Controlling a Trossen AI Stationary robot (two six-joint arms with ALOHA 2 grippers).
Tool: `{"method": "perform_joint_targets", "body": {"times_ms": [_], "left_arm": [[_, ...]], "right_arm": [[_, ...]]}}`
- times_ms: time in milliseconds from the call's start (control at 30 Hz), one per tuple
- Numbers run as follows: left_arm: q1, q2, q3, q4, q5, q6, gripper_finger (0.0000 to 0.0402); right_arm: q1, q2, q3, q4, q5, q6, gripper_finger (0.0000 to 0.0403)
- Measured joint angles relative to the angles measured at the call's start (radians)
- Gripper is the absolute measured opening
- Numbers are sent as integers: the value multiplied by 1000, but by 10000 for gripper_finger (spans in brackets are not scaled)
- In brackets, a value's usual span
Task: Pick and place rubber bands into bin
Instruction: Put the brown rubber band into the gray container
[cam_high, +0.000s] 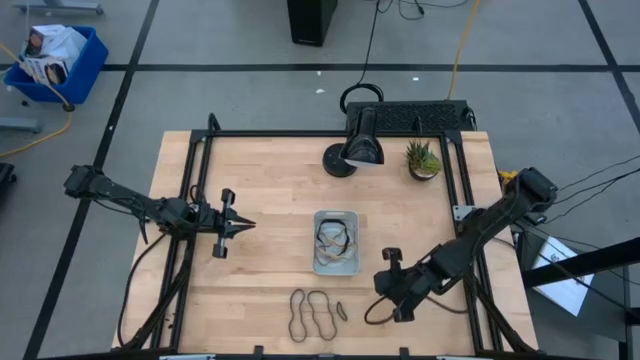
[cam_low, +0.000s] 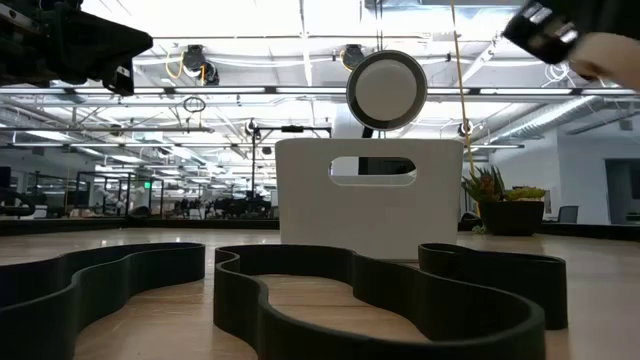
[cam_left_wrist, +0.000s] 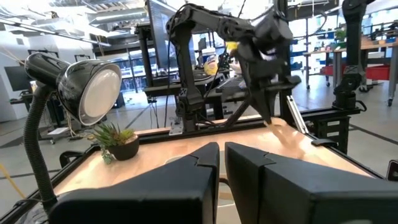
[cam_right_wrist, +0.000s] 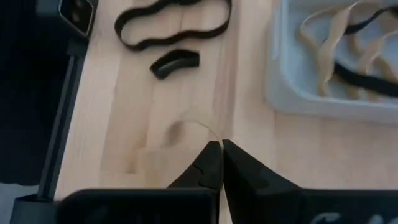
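Note:
The pale bin stands mid-table with tan and dark rubber bands inside; it also shows in the right wrist view. Two long dark bands and a short one lie on the wood near the front edge. My right gripper is right of the bin's near end, shut on a tan band. My left gripper hangs shut and empty to the left of the bin. My right gripper pinches the tan band between its two fingertips, at one spot of the loop. The fingers slant down toward the table. In the left wrist view the band hangs slack below the fingers, above the wood.
A black desk lamp and a small potted plant stand at the table's far side. A black frame rail runs round the tabletop. Bare wood lies between the bin and the left gripper.

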Motion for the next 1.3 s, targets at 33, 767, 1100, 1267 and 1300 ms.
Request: {"method": "perform_joint_targets", "body": {"times_ms": [33,767,1100,1267,1300], "left_arm": [[0,0,0,0,0,0,35],[0,0,0,-31,0,1,35],[0,0,0,-31,0,6,35],[0,0,0,-31,0,6,35],[0,0,0,-31,0,6,35]], "right_arm": [[-7,-11,10,-11,-1,-12,1],[-84,-444,-128,402,105,-464,0],[-103,-715,-516,782,117,-479,0],[-106,-822,-622,797,169,-474,0],[-106,-840,-636,803,168,-479,0]]}}
